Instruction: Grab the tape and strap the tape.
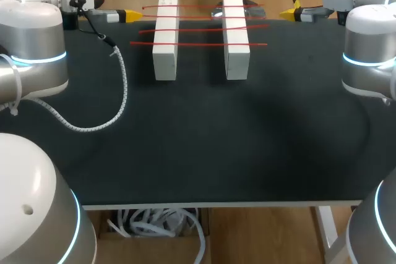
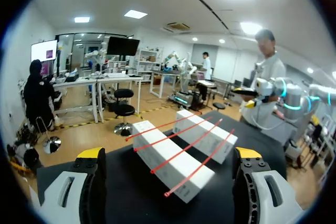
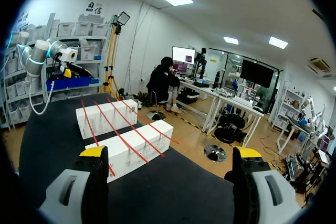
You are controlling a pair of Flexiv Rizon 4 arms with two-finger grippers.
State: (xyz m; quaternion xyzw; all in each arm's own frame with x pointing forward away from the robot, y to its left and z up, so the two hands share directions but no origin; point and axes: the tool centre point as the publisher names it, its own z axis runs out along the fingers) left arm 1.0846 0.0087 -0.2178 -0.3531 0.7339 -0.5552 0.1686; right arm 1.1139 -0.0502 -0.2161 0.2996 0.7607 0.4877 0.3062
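As both arms come in at the far corners of the black table [image 1: 198, 153], the left gripper [image 1: 132, 14] and the right gripper [image 1: 286, 13] point toward each other near the far edge, and the tape lies between them. The jaws of the left gripper are spread wide and hold nothing. Its two yellow fingertips [image 2: 90, 154] stand far apart in its own wrist view. The jaws of the right gripper are also spread wide and empty, with the yellow fingertips [image 3: 94, 151] far from each other.

The tape [image 1: 199, 29] is four thin red strips. They lie side by side across two white blocks [image 1: 166, 44]. Each strip bridges the gap between the blocks and sticks out a little past their outer sides. The blocks lie flat on the table, parallel to each other.

Seen from the left jaws, the blocks and the strips are ahead, well apart from the fingertips. The nearer block is about in line with the opening of the jaws, and the strips run away from the jaws toward the right gripper. Seen from the right jaws, the same blocks and strips lie ahead, somewhat toward the side of one finger. Here too they are well apart, and no finger touches the tape.

A white coiled cable [image 1: 120, 91] comes from the left arm behind the left jaws. It hangs in a loop above the table, apart from the blocks.
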